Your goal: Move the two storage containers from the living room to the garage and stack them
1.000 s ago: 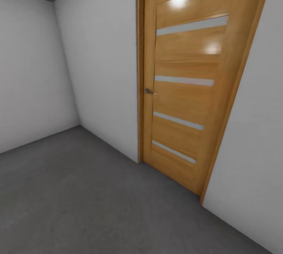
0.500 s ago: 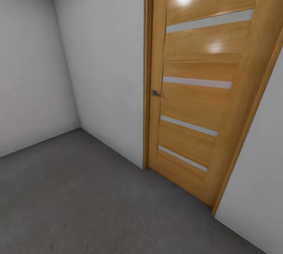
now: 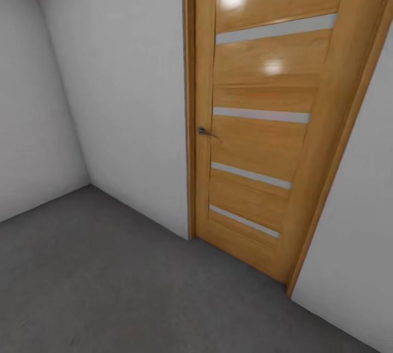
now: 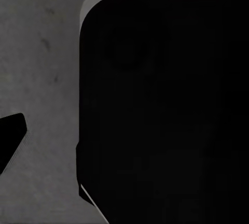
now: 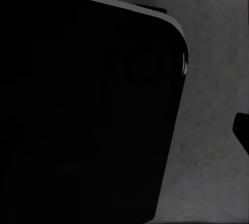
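The two storage containers are out of view. I face a corner of the garage with plain white walls point(image 3: 125, 96) and a dark grey concrete floor point(image 3: 98, 287). In the left wrist view one dark fingertip point(image 4: 10, 138) of my left gripper juts in over the floor, with nothing against it. The right wrist view has a dark fingertip point(image 5: 243, 130) of my right gripper at the frame's edge, also bare. Each fingertip sits far off centre, so both grippers look open. A large black part of my own body point(image 4: 161, 109) point(image 5: 83, 104) hides the other finger in each wrist view.
An orange wooden door point(image 3: 262, 118) with pale horizontal strips stands shut in the wall ahead, its small metal handle point(image 3: 203, 131) on its left side. The walls meet in a corner at the left point(image 3: 60, 85). Open concrete floor spreads in front of the door.
The whole head view has shifted: the door and the wall corner sit further left than half a second ago, so the camera has moved. Nothing in the room itself has moved.
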Motion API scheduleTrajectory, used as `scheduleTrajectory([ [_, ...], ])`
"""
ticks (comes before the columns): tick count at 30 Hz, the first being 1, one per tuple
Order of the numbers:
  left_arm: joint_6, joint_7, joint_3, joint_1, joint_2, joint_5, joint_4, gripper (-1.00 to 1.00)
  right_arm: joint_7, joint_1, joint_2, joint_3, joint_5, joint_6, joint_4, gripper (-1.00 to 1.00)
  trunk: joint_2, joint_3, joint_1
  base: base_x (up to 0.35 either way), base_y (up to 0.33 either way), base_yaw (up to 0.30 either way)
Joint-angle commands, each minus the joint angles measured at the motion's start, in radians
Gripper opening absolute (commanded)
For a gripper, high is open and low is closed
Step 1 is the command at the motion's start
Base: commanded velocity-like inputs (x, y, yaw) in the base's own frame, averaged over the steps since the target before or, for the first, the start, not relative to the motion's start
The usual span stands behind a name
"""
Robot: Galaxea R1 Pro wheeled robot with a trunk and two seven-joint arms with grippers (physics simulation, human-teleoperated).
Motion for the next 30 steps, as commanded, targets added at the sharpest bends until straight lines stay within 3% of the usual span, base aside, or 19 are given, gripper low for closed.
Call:
scheduleTrajectory([
  [1,-0.001,0.0,0.0,0.0,0.0,0.006,0.0,1.0,-0.002,0.0,0.0,-0.002,0.006,-0.004,0.001,1.0,0.0,-0.001,0.0,0.008,0.01,-0.294],
  [6,-0.007,0.0,0.001,0.0,-0.001,0.006,0.0,1.0,-0.005,0.0,0.0,-0.003,0.004,-0.005,0.001,1.0,0.0,-0.001,0.0,0.002,0.003,-0.294],
  [12,-0.065,-0.001,-0.006,0.0,-0.004,-0.002,0.0,1.0,-0.005,0.0,0.0,-0.003,0.003,-0.007,0.001,1.0,0.0,-0.001,0.0,0.0,0.0,-0.295],
  [30,-0.071,-0.001,-0.012,0.0,0.006,-0.004,-0.004,1.0,0.002,0.0,0.0,0.005,0.011,-0.003,0.001,1.0,0.0,-0.001,0.0,0.0,0.0,-0.289],
])
